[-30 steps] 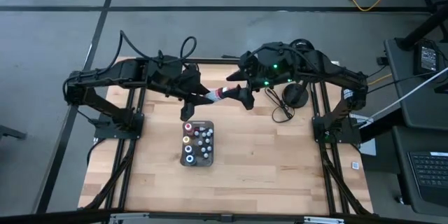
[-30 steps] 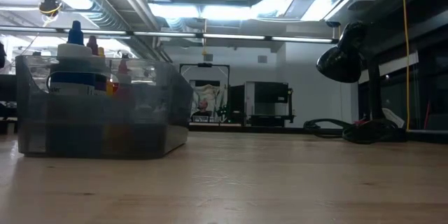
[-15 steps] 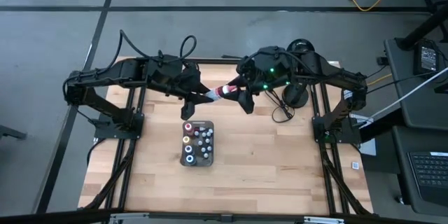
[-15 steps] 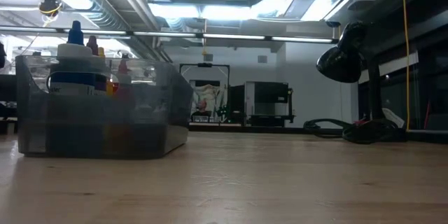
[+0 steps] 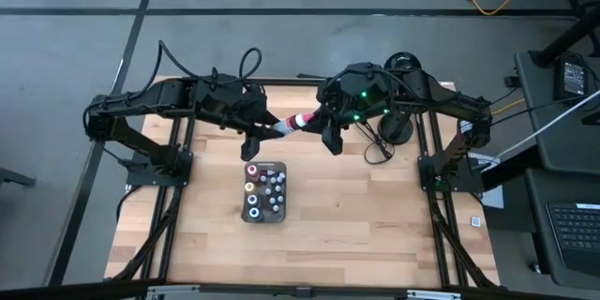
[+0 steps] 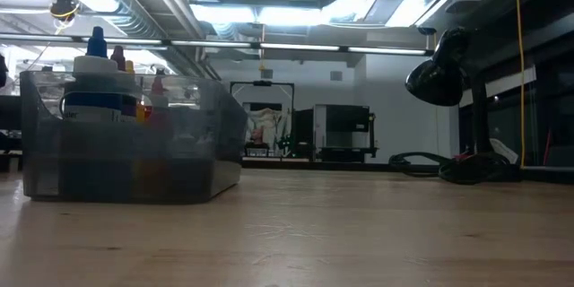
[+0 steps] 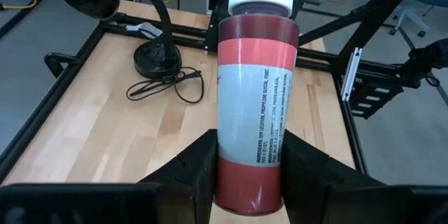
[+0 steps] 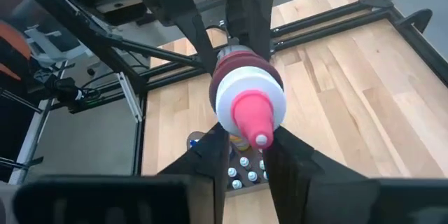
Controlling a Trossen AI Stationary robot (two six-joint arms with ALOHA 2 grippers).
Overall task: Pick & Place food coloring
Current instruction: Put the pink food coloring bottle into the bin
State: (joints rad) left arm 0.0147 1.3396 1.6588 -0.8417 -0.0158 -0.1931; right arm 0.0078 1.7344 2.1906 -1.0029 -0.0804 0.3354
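Food coloring bottle (image 7: 253,105), red body with a white printed label band and white cap, is held in the air above the table's rear centre, lying roughly level between the two arms in the high view (image 5: 298,122). Left gripper (image 7: 246,164) pinches the bottle's lower body; both dark fingers (image 7: 199,168) press against its sides, spread only as wide as the bottle. Right gripper (image 8: 245,155) meets it from the opposite end: its fingers (image 8: 210,157) are drawn in around the white cap and pink nozzle tip (image 8: 253,117), touching or nearly touching the cap sides. Below and toward the front, a dark grey tray (image 5: 281,216) sits on the wooden table (image 5: 356,225) holding the remaining small bottles (image 5: 253,187) upright. A black desk lamp (image 5: 397,129) with its cord stands at the rear right of the table.
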